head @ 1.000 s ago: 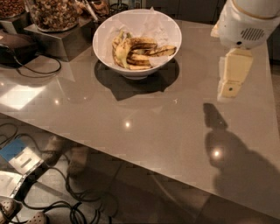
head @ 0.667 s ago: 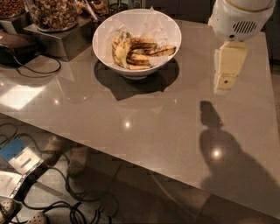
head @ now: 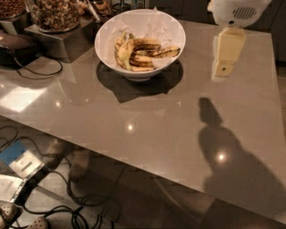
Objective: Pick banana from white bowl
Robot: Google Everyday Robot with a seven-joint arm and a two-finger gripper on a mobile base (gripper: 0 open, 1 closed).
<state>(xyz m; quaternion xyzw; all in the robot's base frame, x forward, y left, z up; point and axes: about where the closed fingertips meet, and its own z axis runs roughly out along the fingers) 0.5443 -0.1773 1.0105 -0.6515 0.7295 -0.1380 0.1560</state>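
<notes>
The white bowl (head: pixel 138 20) stands on the grey table at the far centre-left, lined with white paper. The plump pale-yellow banana (head: pixel 123 50) lies against its left inner side, with flatter dark-streaked banana pieces (head: pixel 149 51) to its right. My gripper (head: pixel 226 57) hangs from its white wrist at the upper right, pointing down above the table. It is to the right of the bowl, apart from it, and holds nothing.
Glass jars of nuts (head: pixel 56 13) stand on a metal stand (head: pixel 62 42) at the far left, with a black cable (head: pixel 31 71) on the table (head: pixel 147 134). The arm's shadow (head: pixel 219 147) falls at the right. Cables and a box lie on the floor below the front edge.
My gripper has moved farther back over the table and slightly left, nearer the bowl's side. The bowl and banana have not moved.
</notes>
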